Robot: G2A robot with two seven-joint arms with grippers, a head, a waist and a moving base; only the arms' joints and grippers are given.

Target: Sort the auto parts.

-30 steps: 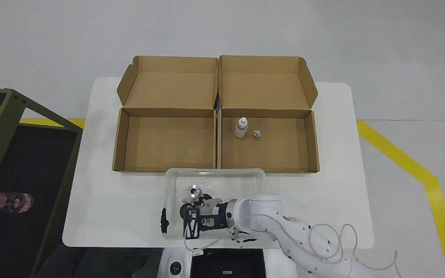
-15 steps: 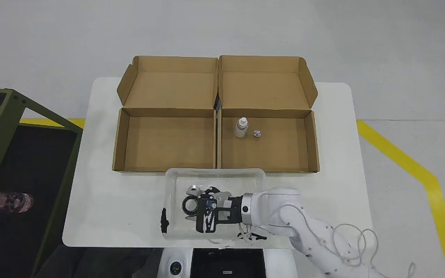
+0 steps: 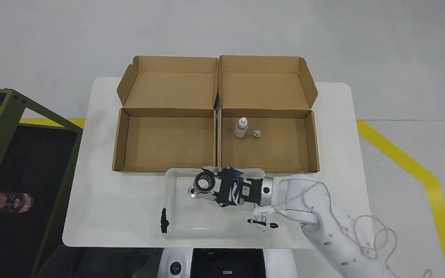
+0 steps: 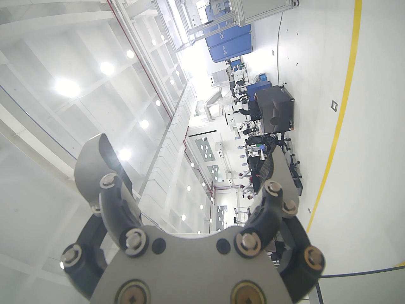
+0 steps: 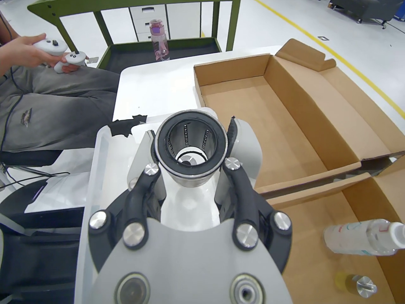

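One black-rimmed metal cylinder (image 5: 190,178) tight between the right end effector's (image 5: 191,147) fingers, over the clear tray (image 5: 93,172).

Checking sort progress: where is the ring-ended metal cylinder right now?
In the top view the metal cylinder sits clamped in the right gripper, over the far edge of the clear tray, just short of the left cardboard box.

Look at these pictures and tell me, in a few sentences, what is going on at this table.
A robot is sorting parts. Its right gripper is shut on a ring-shaped metal part, held over the clear tray, near the left cardboard box. The right cardboard box holds a small white bottle and a small metal piece. The left gripper is open, holding nothing, and points up towards the ceiling.
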